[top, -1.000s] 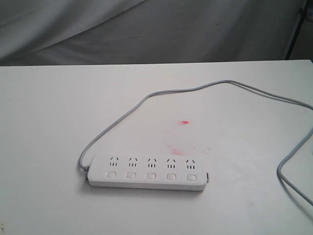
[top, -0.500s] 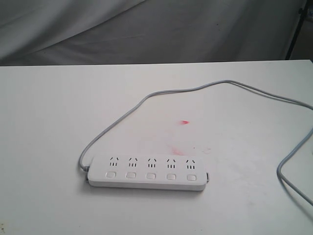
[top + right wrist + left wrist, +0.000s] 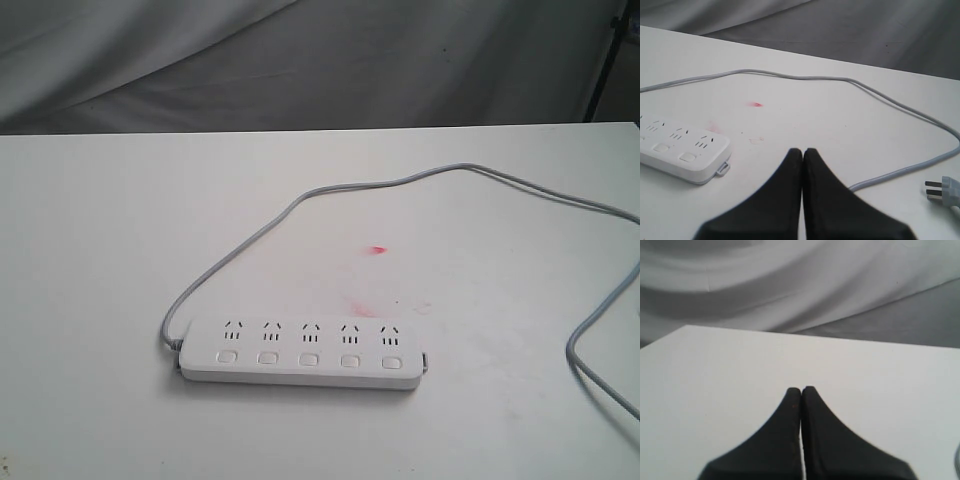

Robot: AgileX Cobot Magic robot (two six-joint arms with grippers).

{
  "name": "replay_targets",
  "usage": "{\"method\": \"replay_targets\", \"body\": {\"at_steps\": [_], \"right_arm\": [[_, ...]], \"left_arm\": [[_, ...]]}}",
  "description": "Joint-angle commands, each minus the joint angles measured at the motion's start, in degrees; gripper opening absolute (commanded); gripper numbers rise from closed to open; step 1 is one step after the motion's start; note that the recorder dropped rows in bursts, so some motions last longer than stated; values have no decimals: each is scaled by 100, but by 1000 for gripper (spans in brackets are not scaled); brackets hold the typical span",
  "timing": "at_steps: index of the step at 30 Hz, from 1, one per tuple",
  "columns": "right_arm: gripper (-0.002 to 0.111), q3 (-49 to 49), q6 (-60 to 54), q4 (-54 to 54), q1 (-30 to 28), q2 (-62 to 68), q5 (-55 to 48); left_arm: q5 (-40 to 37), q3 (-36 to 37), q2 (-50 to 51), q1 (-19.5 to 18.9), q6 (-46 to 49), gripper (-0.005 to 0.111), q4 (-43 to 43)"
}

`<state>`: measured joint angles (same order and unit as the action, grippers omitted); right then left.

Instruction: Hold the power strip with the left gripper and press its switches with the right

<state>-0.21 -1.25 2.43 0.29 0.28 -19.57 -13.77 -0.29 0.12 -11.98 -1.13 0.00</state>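
Observation:
The white power strip (image 3: 300,352) lies flat near the front of the white table (image 3: 90,250), its row of square switches (image 3: 308,358) below the socket groups. Its grey cord (image 3: 330,190) loops back and off to the right. Neither arm shows in the exterior view. In the left wrist view my left gripper (image 3: 801,389) is shut over bare table, with nothing between its fingers. My right gripper (image 3: 803,150) is shut too, empty, hovering beside one end of the power strip (image 3: 682,152), apart from it. Two switches (image 3: 687,157) show there.
The cord's plug (image 3: 942,189) lies on the table past the right gripper. Small red smears (image 3: 376,249) mark the tabletop behind the strip. Grey cloth (image 3: 300,60) hangs behind the table's far edge.

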Motion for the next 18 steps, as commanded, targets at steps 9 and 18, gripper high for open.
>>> {"method": "replay_targets", "body": {"at_steps": [9,18], "right_arm": [[0,21,-5,-10,-29,-28,10],[0,21,-5,-10,-29,-28,10]], "left_arm": [[-149,29,-12,-9,-26,0,0],[-149,29,-12,-9,-26,0,0]]}}
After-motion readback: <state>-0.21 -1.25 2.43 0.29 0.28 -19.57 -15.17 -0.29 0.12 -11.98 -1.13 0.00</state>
